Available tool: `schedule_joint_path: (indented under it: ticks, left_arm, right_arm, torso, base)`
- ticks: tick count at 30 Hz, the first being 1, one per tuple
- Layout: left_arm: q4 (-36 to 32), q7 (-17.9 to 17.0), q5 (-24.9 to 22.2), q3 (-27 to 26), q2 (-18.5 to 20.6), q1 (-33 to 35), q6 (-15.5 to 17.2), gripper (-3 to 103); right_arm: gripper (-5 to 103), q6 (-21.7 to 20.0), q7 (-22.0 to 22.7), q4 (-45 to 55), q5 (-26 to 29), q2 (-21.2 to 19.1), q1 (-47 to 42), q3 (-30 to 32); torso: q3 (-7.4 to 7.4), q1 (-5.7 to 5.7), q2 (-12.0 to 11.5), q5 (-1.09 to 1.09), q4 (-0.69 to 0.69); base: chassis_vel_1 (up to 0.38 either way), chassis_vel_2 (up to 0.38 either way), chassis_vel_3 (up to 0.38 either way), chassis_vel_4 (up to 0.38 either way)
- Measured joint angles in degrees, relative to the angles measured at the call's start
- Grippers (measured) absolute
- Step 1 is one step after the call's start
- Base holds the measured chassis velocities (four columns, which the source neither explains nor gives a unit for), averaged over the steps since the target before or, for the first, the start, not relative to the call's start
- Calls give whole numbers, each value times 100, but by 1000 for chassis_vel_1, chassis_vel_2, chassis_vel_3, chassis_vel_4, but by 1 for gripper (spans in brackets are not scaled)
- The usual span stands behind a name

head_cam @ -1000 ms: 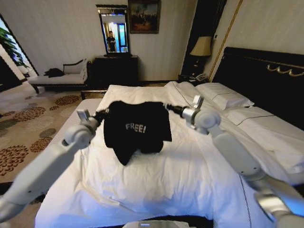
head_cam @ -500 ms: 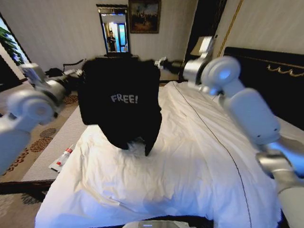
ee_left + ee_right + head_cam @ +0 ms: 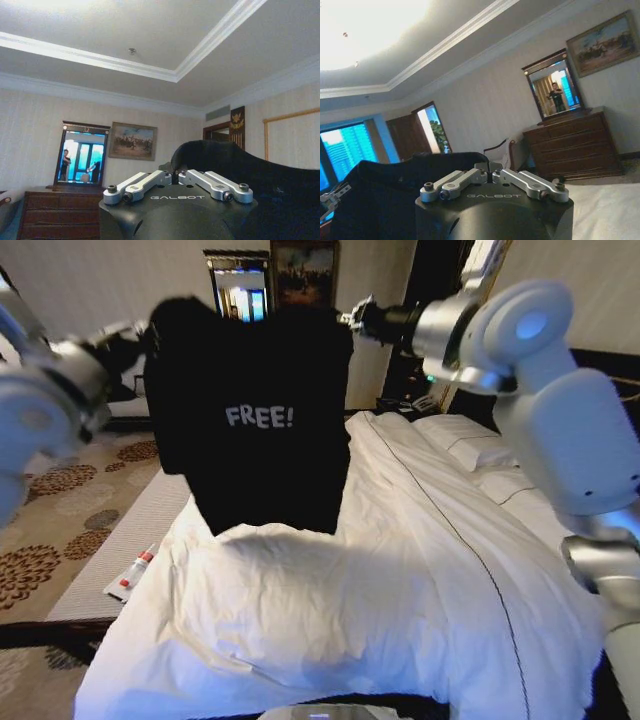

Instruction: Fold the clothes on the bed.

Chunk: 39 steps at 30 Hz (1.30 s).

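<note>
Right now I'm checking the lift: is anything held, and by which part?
The T-shirt, hanging above the bed: left hand and right hand each grip a shoulder.

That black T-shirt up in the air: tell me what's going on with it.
The robot holds the black T-shirt up above the bed with both arms. The left gripper is shut on one shoulder and the right gripper on the other. The shirt hangs spread out, its "FREE!" lettering facing the robot, its hem just above the white duvet. No fold has been made yet.
</note>
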Motion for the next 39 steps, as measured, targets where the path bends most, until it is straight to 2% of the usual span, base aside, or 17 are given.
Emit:
schedule_joint_path:
  ticks: [2, 6, 19, 23, 25, 27, 29, 31, 33, 36, 38, 39]
  left_arm:
    - [241, 9, -27, 443, -176, -407, 3, 1]
    - [177, 14, -46, 552, -225, -473, 4, 1]
    - [-801, 68, -296, -36, 346, 245, 21, 1]
    - [-1421, 199, -429, -866, 1000, 1238, -38, 1]
    - [-1495, 222, -428, -967, 1098, 1403, -63, 1]
    - [-1786, 311, -407, -1279, 1459, 1921, -180, 1]
    - [-1864, 326, -425, -1340, 1549, 1994, -204, 1]
    - [-2124, 348, -659, -1550, 1840, 2116, -243, 1]
    - [-2157, 351, -698, -1594, 1883, 2135, -247, 1]
    - [-2421, 369, -978, -1898, 2266, 2237, -259, 1]
    - [-2468, 387, -1025, -1942, 2342, 2249, -261, 1]
    - [-2575, 442, -1171, -2028, 2574, 2254, -270, 1]
  right_arm:
    - [0, -2, -36, -213, 12, -7, 168, -91]
    - [0, -2, -50, -272, 69, -62, 245, -120]
    - [0, -54, -50, 440, 461, -577, 140, -49]
    - [0, -61, 70, 918, 919, -920, -27, 85]
    - [0, -60, 87, 965, 966, -967, -62, 111]
    - [0, -60, 262, 1202, 1276, -1125, -201, 280]
    - [0, -60, 327, 1292, 1387, -1178, -229, 327]
    - [0, -66, 425, 1640, 1643, -1379, -264, 420]
    - [0, -67, 440, 1724, 1691, -1432, -265, 435]
    - [0, -76, 564, 2186, 2047, -1738, -265, 573]
    - [0, -79, 584, 2254, 2109, -1791, -264, 599]
    - [0, -91, 631, 2434, 2265, -1937, -289, 697]
  torso:
    - [0, 0, 0, 0, 0]
    - [0, 0, 0, -1, 0]
    - [-1, -1, 0, -1, 1]
    - [-2, -2, 0, 0, 2]
    - [-2, -3, 1, -1, 3]
    - [-2, -3, 1, -3, 5]
    - [-2, -3, 1, -4, 4]
    - [-1, -2, 0, -1, 0]
    - [-2, -2, 0, 0, 0]
    - [-2, -3, 1, 0, -1]
    - [-2, -3, 1, 0, 0]
    - [-3, -3, 1, -2, 1]
  base:
    - [0, 0, 0, 0]
    - [0, 0, 0, 0]
    - [0, 0, 0, 0]
    - [0, 0, 0, 0]
    - [0, 0, 0, 0]
    - [0, 0, 0, 0]
    - [0, 0, 0, 0]
    - [0, 0, 0, 0]
    - [0, 0, 0, 0]
    - [0, 0, 0, 0]
    - [0, 0, 0, 0]
    - [0, 0, 0, 0]
